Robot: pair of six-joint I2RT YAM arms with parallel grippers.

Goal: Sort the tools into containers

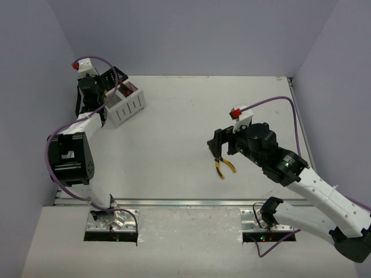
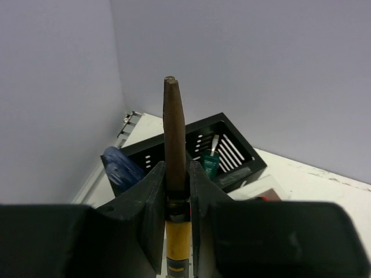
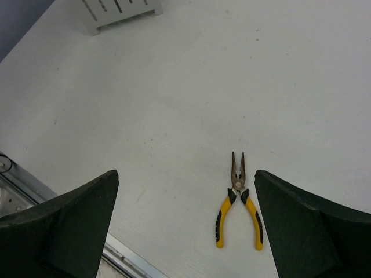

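My left gripper [image 2: 177, 168] is shut on yellow-handled pliers [image 2: 174, 127], whose closed brown nose points up past the fingers. Just beyond it is the black container [image 2: 243, 165], with a green-handled screwdriver [image 2: 210, 162] and a blue-handled tool [image 2: 120, 168] inside. In the top view the left gripper [image 1: 91, 92] hovers at the far left beside the containers [image 1: 124, 106]. My right gripper [image 3: 185, 174] is open above a second pair of yellow-handled pliers [image 3: 238, 197], which lies flat on the table with its handles spread. The top view shows these pliers [image 1: 224, 167] just in front of the right gripper [image 1: 223, 147].
A white slotted bin [image 3: 122, 11] sits at the far end of the right wrist view. The table's metal front rail [image 1: 185, 202] runs near the arm bases. Walls close in on the left, back and right.
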